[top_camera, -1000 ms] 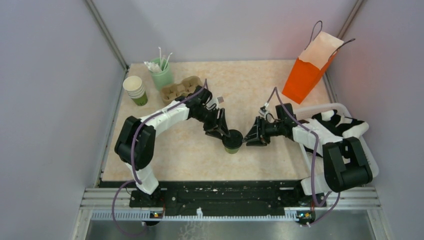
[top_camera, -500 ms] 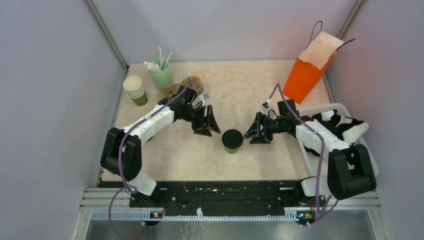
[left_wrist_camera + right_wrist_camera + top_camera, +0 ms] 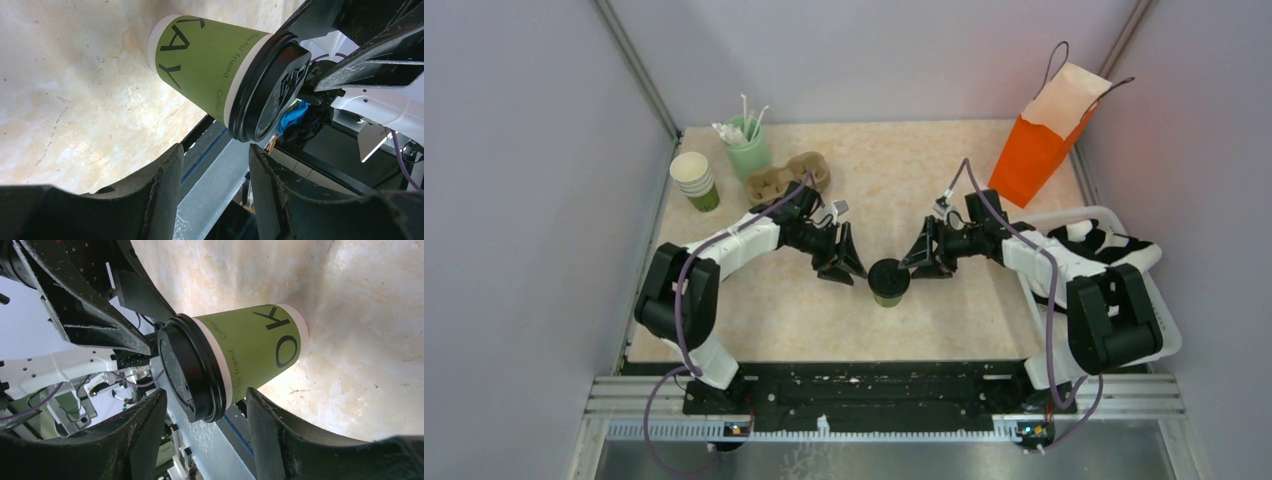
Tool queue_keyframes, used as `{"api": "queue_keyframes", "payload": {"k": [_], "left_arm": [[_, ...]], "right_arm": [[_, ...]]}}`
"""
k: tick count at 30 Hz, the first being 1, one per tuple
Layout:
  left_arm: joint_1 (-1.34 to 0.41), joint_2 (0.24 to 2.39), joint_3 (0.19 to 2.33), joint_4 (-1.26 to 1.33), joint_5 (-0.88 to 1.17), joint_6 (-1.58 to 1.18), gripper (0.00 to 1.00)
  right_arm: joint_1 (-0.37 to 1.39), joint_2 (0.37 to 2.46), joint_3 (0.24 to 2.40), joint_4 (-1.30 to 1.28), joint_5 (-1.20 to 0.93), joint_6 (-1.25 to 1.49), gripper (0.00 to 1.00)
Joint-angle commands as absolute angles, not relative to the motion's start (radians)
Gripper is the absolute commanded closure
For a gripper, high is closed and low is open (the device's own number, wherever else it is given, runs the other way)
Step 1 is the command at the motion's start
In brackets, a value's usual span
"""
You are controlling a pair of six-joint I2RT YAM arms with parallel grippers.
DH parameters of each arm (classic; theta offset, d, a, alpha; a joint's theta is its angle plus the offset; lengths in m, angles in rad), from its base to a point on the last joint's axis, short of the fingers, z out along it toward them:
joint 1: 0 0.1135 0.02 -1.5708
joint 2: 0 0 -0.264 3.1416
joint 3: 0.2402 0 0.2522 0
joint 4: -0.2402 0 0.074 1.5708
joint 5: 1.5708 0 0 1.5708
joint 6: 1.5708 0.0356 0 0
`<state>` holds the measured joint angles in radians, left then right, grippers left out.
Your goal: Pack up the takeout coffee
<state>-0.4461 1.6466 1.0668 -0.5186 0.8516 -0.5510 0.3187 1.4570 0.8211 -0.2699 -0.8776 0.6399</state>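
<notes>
The cup [image 3: 889, 281] stands upright on the table [image 3: 924, 190], midway between the two arms, its lid [image 3: 187, 372] on. Both claws are open and empty. The left gripper [image 3: 843, 265] sits just beside the cup on one side and the right gripper [image 3: 918, 266] close against the other; whether either touches it I cannot tell. The risk, I judge, is crowding: if both close in together, fingers may clash or nudge the lid's rim and tip the cup. A hard squeeze on the paper wall could pop the lid. The bag [image 3: 1036, 150] stands well apart, its mouth narrow — a tilted carry could catch its edge.
</notes>
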Motion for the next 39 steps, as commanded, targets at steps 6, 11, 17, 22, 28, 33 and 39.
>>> {"api": "queue_keyframes", "payload": {"k": [6, 11, 17, 22, 28, 33, 39], "left_arm": [[-0.469, 1.704, 1.088, -0.471, 0.89, -0.546, 0.43], [-0.478, 1.717, 1.085, -0.466, 0.884, -0.549, 0.41], [-0.479, 1.731, 1.094, -0.481, 0.867, -0.546, 0.41], [-0.48, 1.71, 1.097, -0.516, 0.834, -0.535, 0.37], [-0.481, 1.747, 1.115, -0.533, 0.797, -0.534, 0.39], [-0.497, 1.81, 1.162, -0.635, 0.684, -0.496, 0.43], [-0.537, 1.856, 1.141, -0.701, 0.522, -0.447, 0.46]], "right_arm": [[0.346, 1.513, 0.883, -0.221, -0.881, 0.635, 0.45], [0.351, 1.523, 0.885, -0.215, -0.883, 0.634, 0.45], [0.356, 1.527, 0.873, -0.215, -0.876, 0.632, 0.48], [0.356, 1.523, 0.867, -0.216, -0.87, 0.633, 0.49], [0.356, 1.526, 0.856, -0.222, -0.856, 0.627, 0.5], [0.356, 1.54, 0.838, -0.223, -0.824, 0.627, 0.51], [0.356, 1.552, 0.8, -0.216, -0.793, 0.618, 0.51]]}}
